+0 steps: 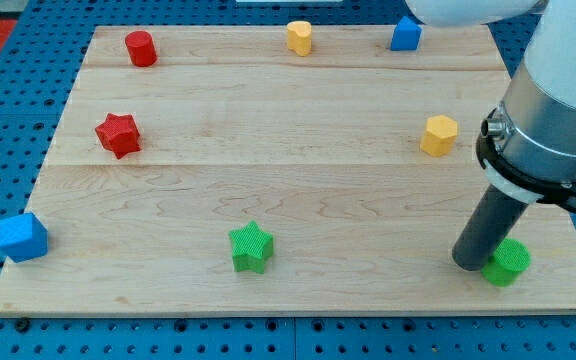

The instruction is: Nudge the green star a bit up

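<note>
Green star (251,246), well left of my tip (471,265)

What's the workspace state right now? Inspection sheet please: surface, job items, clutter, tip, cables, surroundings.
Surface: wooden board, planked, lying flat.
Job's things: green star near the view's bottom edge, left of centre, standing free.
Clutter: red cylinder and red star at the view's left; blue cube at the bottom-left corner; yellow block and blue block along the top; yellow hexagonal block at the right; green cylinder at the bottom right.
Pincer: none fitted; my tip is against the green cylinder's left side, far to the right of the green star.
Cables: nothing seen.
Surroundings: blue perforated base around the board.
</note>
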Robot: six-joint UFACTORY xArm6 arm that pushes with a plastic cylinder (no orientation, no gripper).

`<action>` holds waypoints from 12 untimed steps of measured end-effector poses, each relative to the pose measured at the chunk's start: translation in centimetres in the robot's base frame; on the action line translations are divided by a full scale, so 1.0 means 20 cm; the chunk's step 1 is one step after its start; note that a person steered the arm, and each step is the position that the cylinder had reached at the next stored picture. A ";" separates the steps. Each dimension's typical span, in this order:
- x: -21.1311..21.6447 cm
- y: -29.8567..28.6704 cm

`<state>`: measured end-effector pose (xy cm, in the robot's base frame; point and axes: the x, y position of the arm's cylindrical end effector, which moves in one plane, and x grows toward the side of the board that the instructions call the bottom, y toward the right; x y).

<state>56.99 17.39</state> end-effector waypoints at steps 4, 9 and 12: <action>0.02 -0.01; 0.00 -0.15; -0.06 -0.23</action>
<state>55.83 12.79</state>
